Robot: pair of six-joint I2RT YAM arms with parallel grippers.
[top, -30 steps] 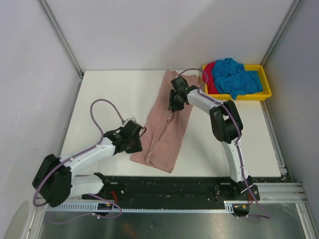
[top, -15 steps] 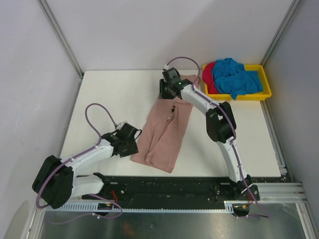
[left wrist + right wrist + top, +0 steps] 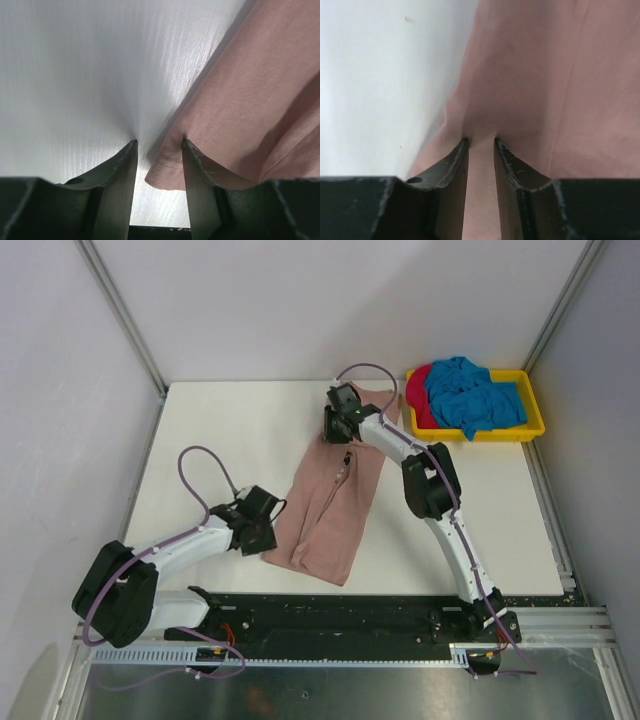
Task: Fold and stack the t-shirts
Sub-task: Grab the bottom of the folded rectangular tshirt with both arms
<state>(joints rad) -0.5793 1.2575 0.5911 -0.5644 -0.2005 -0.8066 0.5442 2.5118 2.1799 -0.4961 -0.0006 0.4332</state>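
as the left gripper (image 3: pixel 262 536) has slid a little nearer along the table (image 3: pixel 220 430) to the near left corner of the pink shirt (image 3: pixel 330 505), its jaws stand partly open astride that hem corner, gripping nothing yet. the shirt lies folded lengthwise, slanting from near centre to far. the right gripper (image 3: pixel 336 430) has moved from the shirt's middle to its far left edge, jaws narrowed over cloth; whether it pinches, i cannot tell. both ends look readied for the next fold. far right, the blue shirt (image 3: pixel 470 395) and red shirt (image 3: pixel 420 390) wait in the yellow tray (image 3: pixel 535 427).
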